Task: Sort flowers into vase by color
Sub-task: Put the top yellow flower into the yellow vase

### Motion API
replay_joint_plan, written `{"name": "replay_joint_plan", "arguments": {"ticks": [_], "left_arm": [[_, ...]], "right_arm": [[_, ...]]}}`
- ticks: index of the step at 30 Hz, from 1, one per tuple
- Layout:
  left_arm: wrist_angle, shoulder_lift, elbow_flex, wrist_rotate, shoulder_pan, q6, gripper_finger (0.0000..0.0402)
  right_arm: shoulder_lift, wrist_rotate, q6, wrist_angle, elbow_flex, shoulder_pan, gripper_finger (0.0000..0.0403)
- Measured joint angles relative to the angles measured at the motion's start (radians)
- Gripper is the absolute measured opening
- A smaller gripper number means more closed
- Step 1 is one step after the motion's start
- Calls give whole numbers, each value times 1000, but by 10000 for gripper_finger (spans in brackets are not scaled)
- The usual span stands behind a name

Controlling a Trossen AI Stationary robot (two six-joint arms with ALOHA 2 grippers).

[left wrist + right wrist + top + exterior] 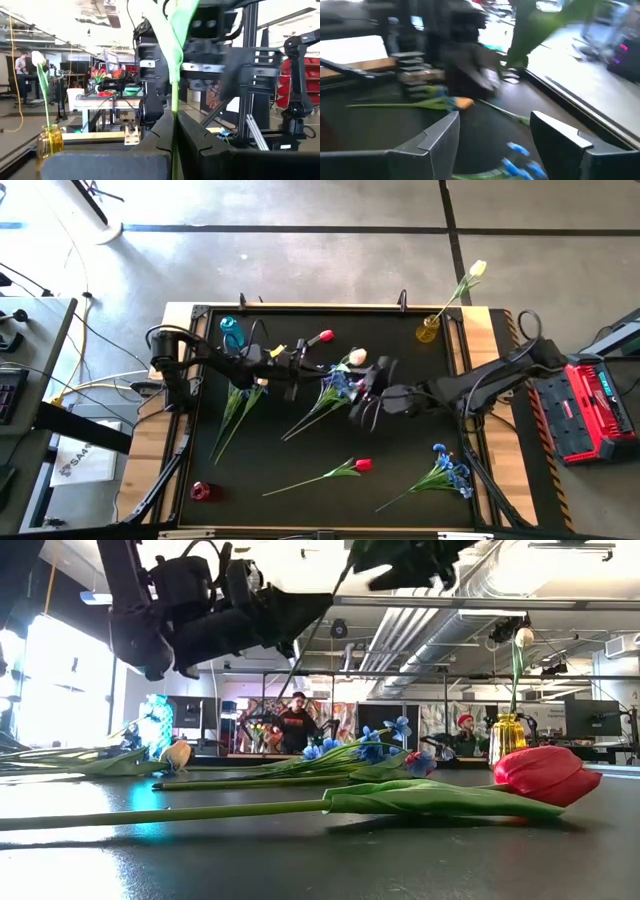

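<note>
Above the counter's middle, left pincer (175, 145) should keep clamping the stem (174, 90) only until the wide right pincer (492, 135) takes it.

A grey concrete floor (330, 205) crossed by dark taped lines surrounds the black-topped table with pale wooden edges (480, 330). A red and black tool case (592, 408) sits on the right, and loose cables trail on the left. Beyond the far edge, silver ceiling ducts (440, 615) run overhead, a bright window (55, 680) glows on the left, and two people (297, 722) stand at distant workbenches.
</note>
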Motion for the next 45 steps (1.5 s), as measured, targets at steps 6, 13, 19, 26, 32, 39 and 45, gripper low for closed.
{"name": "replay_joint_plan", "arguments": {"ticks": [6,13,19,26,32,39,45], "left_arm": [[-2,0,-6,1,-21,2,0],[-26,0,-6,3,-33,25,0],[-111,-1,-5,-55,-28,29,1],[-296,0,-6,-222,-28,65,50],[-445,0,-6,-256,-14,102,116],[-452,0,-5,-264,-14,94,133],[-458,0,-5,-264,-16,91,133]], "right_arm": [[62,40,-108,194,-1,-16,219],[67,38,-112,262,-1,-36,156],[67,47,-128,235,-2,-39,22],[60,78,-60,99,-2,-96,6],[-32,145,1,-203,67,-180,3],[-168,228,250,-742,185,-370,1],[-304,205,318,-911,185,-550,1]]}}
